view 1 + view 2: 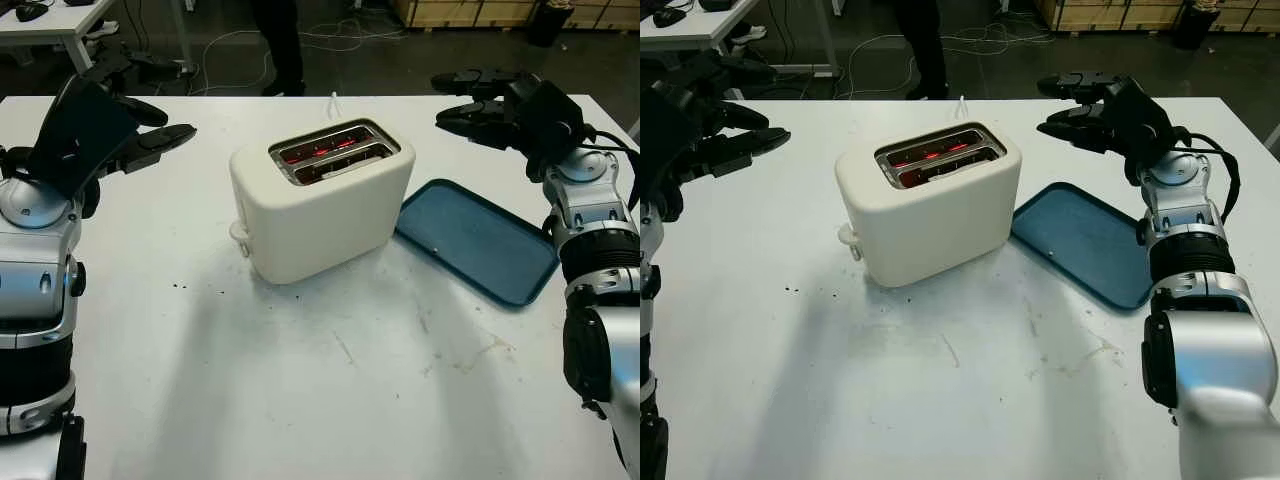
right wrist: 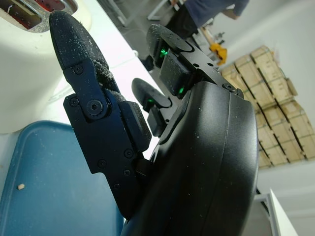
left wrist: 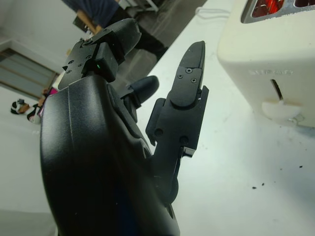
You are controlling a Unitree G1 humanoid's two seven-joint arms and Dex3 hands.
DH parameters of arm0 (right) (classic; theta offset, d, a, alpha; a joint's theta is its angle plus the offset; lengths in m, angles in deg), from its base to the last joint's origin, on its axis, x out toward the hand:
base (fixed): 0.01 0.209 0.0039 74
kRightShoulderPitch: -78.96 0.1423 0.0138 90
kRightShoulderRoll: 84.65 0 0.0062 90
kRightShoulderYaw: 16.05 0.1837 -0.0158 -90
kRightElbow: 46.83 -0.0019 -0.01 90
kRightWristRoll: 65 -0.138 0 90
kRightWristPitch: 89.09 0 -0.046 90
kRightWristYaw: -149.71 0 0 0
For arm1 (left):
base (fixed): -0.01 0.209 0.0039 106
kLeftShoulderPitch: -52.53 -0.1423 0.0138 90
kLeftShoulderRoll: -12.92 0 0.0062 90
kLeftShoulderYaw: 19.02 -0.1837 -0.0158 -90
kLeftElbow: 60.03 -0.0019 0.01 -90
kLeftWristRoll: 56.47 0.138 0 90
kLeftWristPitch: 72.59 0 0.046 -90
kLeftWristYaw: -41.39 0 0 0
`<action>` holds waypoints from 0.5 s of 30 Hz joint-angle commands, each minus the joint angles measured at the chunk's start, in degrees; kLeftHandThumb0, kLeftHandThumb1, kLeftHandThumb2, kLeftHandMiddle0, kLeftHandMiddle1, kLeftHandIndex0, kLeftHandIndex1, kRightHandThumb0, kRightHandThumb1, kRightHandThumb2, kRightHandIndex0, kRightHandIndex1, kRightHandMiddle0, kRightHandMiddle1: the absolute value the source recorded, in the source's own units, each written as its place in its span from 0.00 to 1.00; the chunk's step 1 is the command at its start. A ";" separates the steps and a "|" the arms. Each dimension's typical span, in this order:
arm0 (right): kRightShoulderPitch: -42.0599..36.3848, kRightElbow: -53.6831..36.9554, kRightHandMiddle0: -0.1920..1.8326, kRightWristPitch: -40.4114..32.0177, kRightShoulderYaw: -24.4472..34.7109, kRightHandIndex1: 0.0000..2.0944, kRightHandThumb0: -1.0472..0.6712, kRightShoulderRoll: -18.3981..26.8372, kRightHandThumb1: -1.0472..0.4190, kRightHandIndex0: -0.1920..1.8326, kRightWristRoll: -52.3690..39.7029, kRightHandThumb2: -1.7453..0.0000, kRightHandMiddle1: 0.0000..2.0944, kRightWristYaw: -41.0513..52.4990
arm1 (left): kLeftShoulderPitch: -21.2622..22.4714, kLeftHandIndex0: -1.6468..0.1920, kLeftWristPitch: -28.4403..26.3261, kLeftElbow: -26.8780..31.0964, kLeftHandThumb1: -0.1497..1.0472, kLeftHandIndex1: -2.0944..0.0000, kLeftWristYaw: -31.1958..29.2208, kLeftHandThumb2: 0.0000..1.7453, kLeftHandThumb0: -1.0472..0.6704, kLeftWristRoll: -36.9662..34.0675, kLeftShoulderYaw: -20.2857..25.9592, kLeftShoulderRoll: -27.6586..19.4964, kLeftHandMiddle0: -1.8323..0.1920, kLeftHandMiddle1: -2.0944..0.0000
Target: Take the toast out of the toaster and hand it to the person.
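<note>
Right hand open, toaster just inboard; left hand open opposite. Advice: descend vertically over slots, pinch toast edge, avoid glowing elements.

The two head cameras look forward and down from above the near edge of the desk, a little apart from each other, and both take in the toaster between the raised arms with the blue tray beside it. The left wrist camera sits tight against the left hand, looking past its fingers to the toaster's lever side. The right wrist camera hugs the right hand, facing the tray and toaster beyond.
</note>
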 commanded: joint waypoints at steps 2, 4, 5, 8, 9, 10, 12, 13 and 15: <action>-0.68 -0.66 0.45 -0.54 0.22 0.22 0.10 -0.24 0.17 0.37 -0.66 1.00 0.00 -0.53 | -0.37 0.82 1.13 0.14 0.89 0.58 0.33 0.02 0.46 0.36 -0.01 -0.20 0.87 0.34; -0.64 -0.53 0.44 -0.47 0.14 0.22 0.11 -0.16 0.17 0.37 -0.53 1.00 0.00 -0.59 | -0.24 0.82 0.99 0.07 0.89 0.58 0.43 0.02 0.46 0.30 0.03 -0.06 0.87 0.34; -0.64 -0.48 0.44 -0.43 0.06 0.22 0.11 -0.12 0.17 0.37 -0.41 1.00 0.00 -0.64 | -0.24 0.82 1.02 0.01 0.89 0.58 0.50 0.02 0.46 0.26 0.06 0.05 0.87 0.34; -0.61 -0.41 0.44 -0.76 0.32 0.21 0.11 -0.21 0.17 0.37 -0.71 1.00 0.00 -0.61 | -0.29 0.82 0.80 -0.05 0.89 0.58 0.64 0.02 0.45 0.07 0.23 0.27 0.87 0.34; -0.64 -0.38 0.44 -0.77 0.53 0.21 0.11 -0.28 0.17 0.37 -0.97 1.00 0.00 -0.50 | -0.33 0.82 0.83 -0.07 0.89 0.58 0.71 0.02 0.44 0.05 0.23 0.31 0.88 0.35; -0.78 -0.43 0.44 -0.65 0.77 0.21 0.11 -0.34 0.17 0.37 -1.24 1.00 0.00 -0.50 | -0.39 0.82 0.89 -0.02 0.89 0.58 0.84 0.02 0.44 0.00 0.25 0.45 0.87 0.34; -1.59 -1.22 0.45 0.11 1.38 0.21 0.10 -0.46 0.17 0.37 -1.71 1.00 0.00 -0.93 | -0.89 0.82 1.21 0.55 0.89 0.57 1.11 0.02 0.45 -0.38 0.54 1.01 0.87 0.34; -2.35 -2.09 0.45 0.72 1.85 0.22 0.10 -0.63 0.17 0.38 -2.12 1.00 0.00 -1.34 | -1.26 0.83 1.36 1.14 0.89 0.57 1.28 0.03 0.46 -0.74 0.85 1.52 0.88 0.34; -4.80 -5.91 0.45 0.90 2.22 0.22 0.12 -0.88 0.17 0.38 -2.34 1.00 0.01 -2.67 | -2.29 0.84 1.15 3.12 0.89 0.58 1.59 0.04 0.45 -1.00 1.36 2.30 0.89 0.34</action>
